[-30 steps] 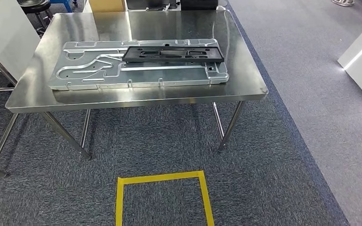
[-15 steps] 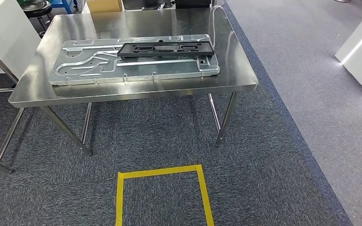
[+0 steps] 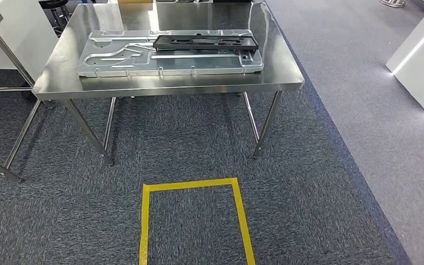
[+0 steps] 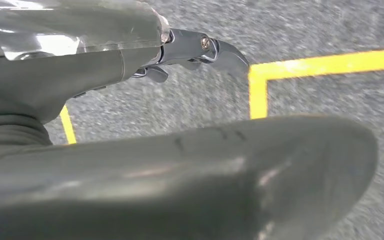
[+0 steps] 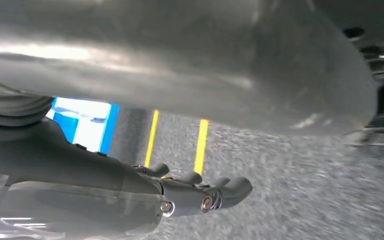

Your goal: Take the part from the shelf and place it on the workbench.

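From the head view you see the steel worktop (image 3: 165, 85) in the upper half of the frame, with a wide silver metal plate (image 3: 143, 58) lying flat on it and a black part (image 3: 204, 42) resting on the plate's far right portion, toward the top centre of the frame. Below the worktop, at the bottom centre, a square of yellow tape (image 3: 193, 185) marks the grey carpet (image 3: 309, 193), and a white cabinet (image 3: 419, 55) stands at the right edge. In the left wrist view your left hand (image 4: 190, 50) comes in from the left, its fingers (image 4: 225, 55) extended and a little apart with nothing between them, over carpet and a yellow tape corner in the upper right of the frame. In the right wrist view your right hand (image 5: 180, 192) sits in the lower left, its fingers (image 5: 230, 190) gently curved, side by side and empty, above carpet with two yellow lines (image 5: 200, 145) near the middle of the frame.
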`<state>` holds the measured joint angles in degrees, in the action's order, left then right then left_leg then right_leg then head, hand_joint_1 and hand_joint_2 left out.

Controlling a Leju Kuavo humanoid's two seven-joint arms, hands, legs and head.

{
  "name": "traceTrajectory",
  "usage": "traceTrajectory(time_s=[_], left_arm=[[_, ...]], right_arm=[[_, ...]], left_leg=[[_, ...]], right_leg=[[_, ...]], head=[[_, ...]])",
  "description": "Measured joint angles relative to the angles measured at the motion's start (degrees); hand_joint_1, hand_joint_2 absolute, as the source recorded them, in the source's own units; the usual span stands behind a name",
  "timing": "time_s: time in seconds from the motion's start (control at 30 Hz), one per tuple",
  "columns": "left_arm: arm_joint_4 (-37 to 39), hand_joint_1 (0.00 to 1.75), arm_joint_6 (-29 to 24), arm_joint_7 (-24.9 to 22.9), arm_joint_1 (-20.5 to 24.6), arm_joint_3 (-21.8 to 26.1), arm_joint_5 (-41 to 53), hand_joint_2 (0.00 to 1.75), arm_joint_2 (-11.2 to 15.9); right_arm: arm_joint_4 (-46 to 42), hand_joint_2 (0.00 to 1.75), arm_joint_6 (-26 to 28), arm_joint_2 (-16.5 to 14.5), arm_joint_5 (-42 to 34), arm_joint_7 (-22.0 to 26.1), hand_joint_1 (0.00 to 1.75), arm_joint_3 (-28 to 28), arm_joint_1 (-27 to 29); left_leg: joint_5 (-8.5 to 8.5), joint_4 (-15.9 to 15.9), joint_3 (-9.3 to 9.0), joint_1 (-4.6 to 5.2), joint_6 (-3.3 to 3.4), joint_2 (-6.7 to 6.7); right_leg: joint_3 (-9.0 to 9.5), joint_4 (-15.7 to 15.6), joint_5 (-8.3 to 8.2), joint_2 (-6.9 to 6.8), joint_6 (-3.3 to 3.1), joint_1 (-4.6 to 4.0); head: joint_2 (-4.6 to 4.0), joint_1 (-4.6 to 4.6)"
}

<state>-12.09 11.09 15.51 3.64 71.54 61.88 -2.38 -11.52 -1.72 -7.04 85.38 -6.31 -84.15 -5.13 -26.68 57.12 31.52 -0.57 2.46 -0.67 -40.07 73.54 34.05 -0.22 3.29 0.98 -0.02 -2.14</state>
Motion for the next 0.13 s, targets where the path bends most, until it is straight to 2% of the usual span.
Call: traceTrajectory(time_s=[0.03,0.07,0.1,0.13], left_arm=[[0.0,0.00,0.0,-0.1,0.0,0.0,0.0,0.00,0.0],[0.0,0.00,-0.1,-0.3,0.0,0.0,0.1,0.00,0.0],[0.0,0.00,0.0,-0.3,0.0,0.0,0.2,0.00,0.0],[0.0,0.00,0.0,-0.4,0.1,0.0,0.2,0.00,0.0]], right_arm=[[0.0,0.00,-0.2,0.0,0.1,0.1,0.00,0.2,0.0],[0.0,0.00,-0.3,0.0,0.1,0.2,0.00,0.3,-0.1],[0.0,0.00,-0.4,0.0,0.1,0.3,0.00,0.4,-0.2],[0.0,0.00,-0.4,0.0,0.1,0.4,0.00,0.5,-0.2]], left_leg=[[0.82,0.1,1.05,0.15,-0.05,-0.01],[1.64,0.1,2.06,0.32,-0.10,-0.02],[2.43,0.1,2.95,0.43,-0.14,-0.01],[2.82,0.1,3.38,0.51,-0.16,-0.01]], right_leg=[[0.90,1.0,-0.92,0.00,-0.13,-0.04],[2.80,0.1,-2.62,0.01,-0.44,-0.16],[5.78,-2.9,-4.04,0.05,-1.03,-0.37],[7.34,-4.5,-4.87,0.06,-1.32,-0.48]], head=[[0.00,-0.01],[0.00,-0.01],[0.00,-0.01],[0.00,-0.01]])
